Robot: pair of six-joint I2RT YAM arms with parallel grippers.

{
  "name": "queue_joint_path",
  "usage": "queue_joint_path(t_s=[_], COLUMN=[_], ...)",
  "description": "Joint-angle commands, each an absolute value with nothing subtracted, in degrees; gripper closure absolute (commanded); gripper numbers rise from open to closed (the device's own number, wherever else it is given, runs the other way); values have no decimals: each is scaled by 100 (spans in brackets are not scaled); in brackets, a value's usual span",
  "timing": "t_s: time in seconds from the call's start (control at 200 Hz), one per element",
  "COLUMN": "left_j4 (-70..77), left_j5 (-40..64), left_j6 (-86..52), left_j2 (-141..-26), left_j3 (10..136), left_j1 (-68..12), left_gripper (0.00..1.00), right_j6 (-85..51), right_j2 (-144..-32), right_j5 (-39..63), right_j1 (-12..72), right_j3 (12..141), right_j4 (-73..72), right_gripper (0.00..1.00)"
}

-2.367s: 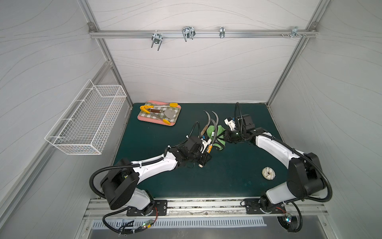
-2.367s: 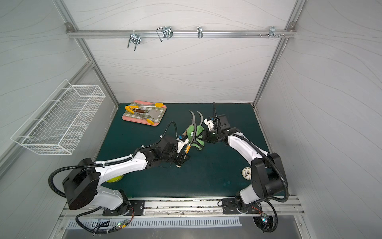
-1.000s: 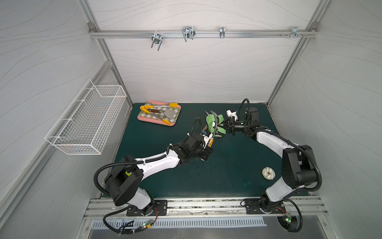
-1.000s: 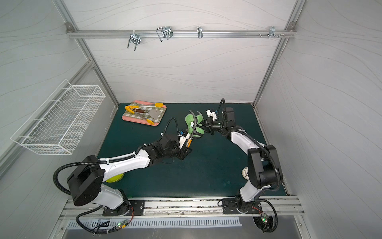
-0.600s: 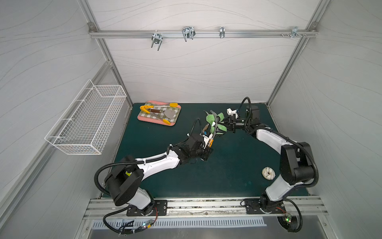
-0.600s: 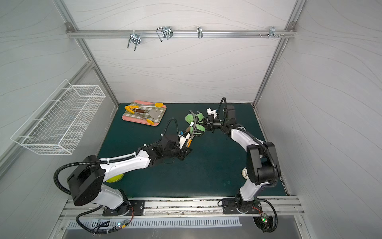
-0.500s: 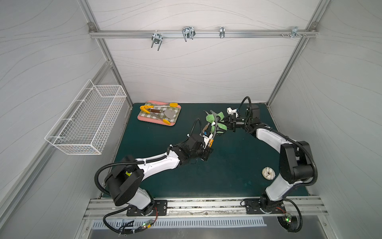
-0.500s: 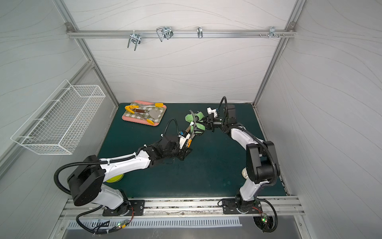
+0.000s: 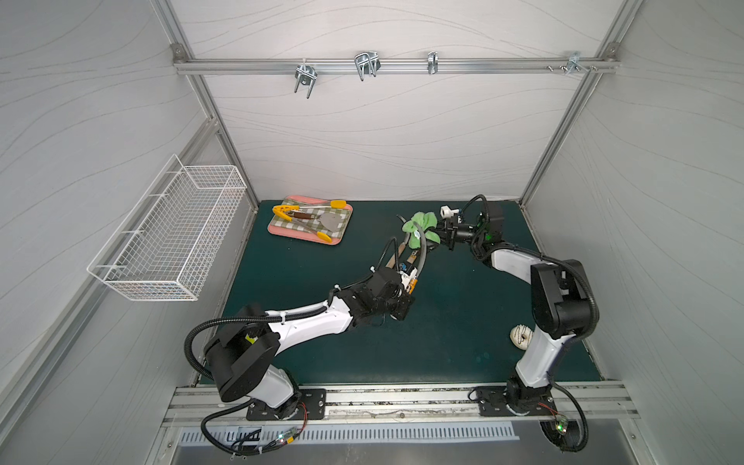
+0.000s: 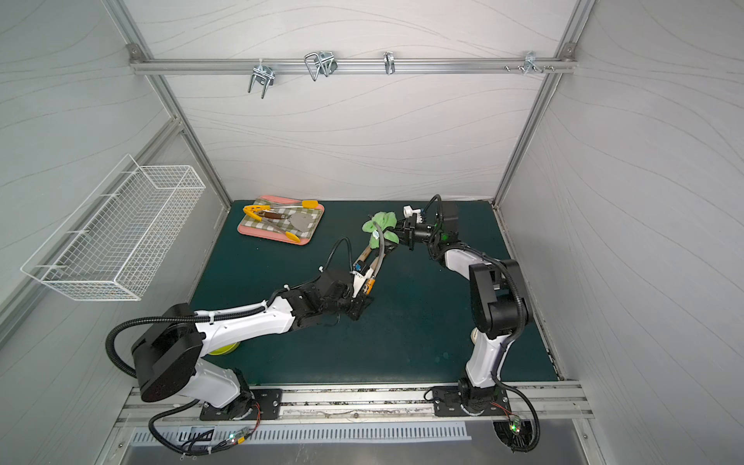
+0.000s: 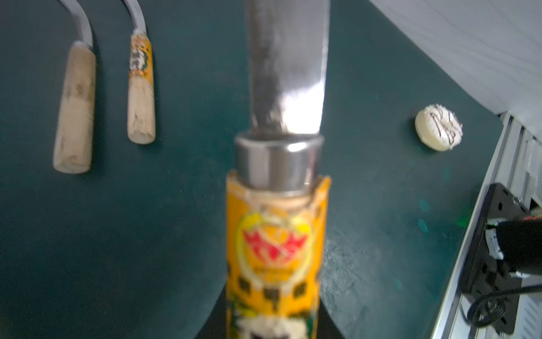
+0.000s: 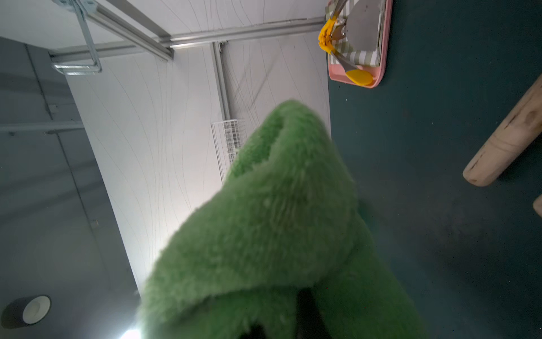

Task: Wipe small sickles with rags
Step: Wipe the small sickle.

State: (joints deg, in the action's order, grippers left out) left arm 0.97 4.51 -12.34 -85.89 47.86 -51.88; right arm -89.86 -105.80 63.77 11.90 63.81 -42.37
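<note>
My left gripper (image 9: 406, 290) (image 10: 362, 290) is shut on the orange-labelled handle (image 11: 277, 249) of one small sickle, held off the mat with its grey blade (image 9: 422, 249) (image 11: 287, 64) pointing toward the back wall. The green rag (image 9: 420, 227) (image 10: 380, 224) (image 12: 278, 220) is folded around the blade's upper curve. My right gripper (image 9: 442, 235) (image 12: 278, 331) is shut on the rag, and its fingers are mostly buried in the cloth. Two more sickles lie on the mat beside the held one, a plain handle (image 11: 74, 108) and a labelled handle (image 11: 140, 91).
A pink tray (image 9: 275, 233) with yellow-tipped tongs and a spatula sits at the back left of the green mat. A white wire basket (image 9: 173, 241) hangs on the left wall. A small white round object (image 9: 521, 337) (image 11: 438, 127) lies near the right arm's base.
The right arm has shifted toward the back wall. The right gripper has drawn the rag up the held blade toward its tip. In the last second the left arm barely moved.
</note>
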Motion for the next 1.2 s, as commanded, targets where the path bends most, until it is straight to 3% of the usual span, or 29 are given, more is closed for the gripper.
queue_joint_path(t_s=[0.0,0.345,0.51,0.64,0.755,1.196], left_j4=[-1063,-976,-989,-980,-1082,-2024], left_j5=[854,842,620,712,938,1508], left_j6=[-923,-948,-1094,-1171,-1102,-547], left_j2=[-8683,-8697,-8679,-8781,-9035,-10949], left_j3=[4622,4632,4663,4894,5329,7926], left_j1=[-5423,-5458,-5451,-5284,-5003,-4556], left_gripper=[100,100,100,100,100,100], right_j6=[-10100,-9250,-7078,-4823,-3611,-2111], right_j2=[-10684,-10636,-10265,-9713,-9266,-8239], right_j5=[5641,5615,5383,4615,3686,1646], right_j1=[1045,987,952,949,953,937], right_j3=[6695,6961,7385,7701,7550,6346], right_j4=[-5877,-4859,-2335,277,1543,2851], right_gripper=[96,97,98,97,97,95])
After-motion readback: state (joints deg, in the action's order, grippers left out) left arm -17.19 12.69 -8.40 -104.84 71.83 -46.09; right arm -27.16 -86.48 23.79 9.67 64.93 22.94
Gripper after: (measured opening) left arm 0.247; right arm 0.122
